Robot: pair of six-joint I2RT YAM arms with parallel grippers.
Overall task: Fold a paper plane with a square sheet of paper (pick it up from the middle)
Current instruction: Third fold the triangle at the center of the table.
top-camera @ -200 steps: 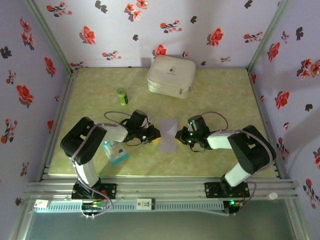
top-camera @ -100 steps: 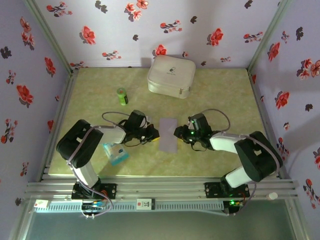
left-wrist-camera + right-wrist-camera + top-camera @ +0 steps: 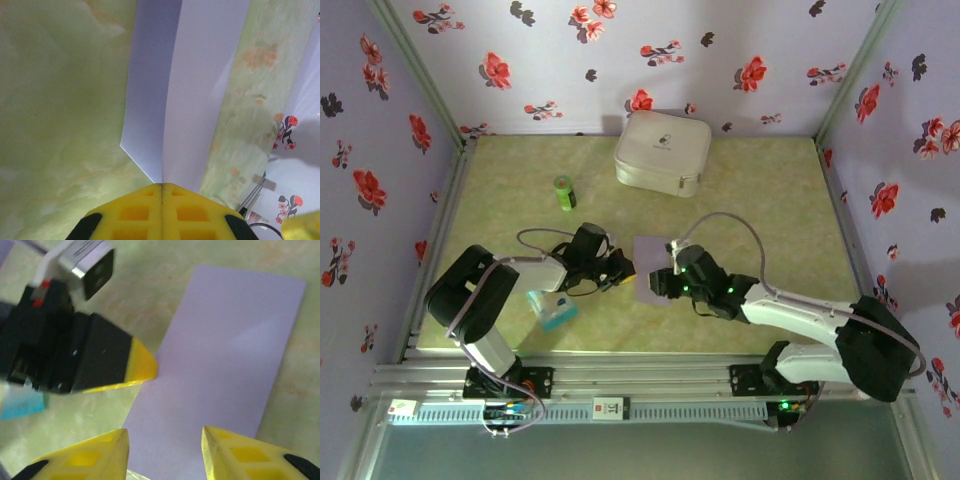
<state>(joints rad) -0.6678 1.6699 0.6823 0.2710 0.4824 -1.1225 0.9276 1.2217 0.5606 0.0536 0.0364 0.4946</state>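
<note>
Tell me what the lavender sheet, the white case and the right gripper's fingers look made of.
Lavender sheet: thin matte paper; it holds a sharp crease and bows lightly.
White case: probably fabric or faux leather, soft sheen; rounded corners, a darker band round its side.
Right gripper's fingers: likely rigid plastic, matte yellow, with moulded square recesses.

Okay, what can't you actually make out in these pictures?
Top view: the paper's near part, under the right hand; the case's logo, too small.
Left wrist view: the paper's pinched edge, inside the shut left hand; its far end, cut off at the top.
Right wrist view: left hand blurred.
</note>
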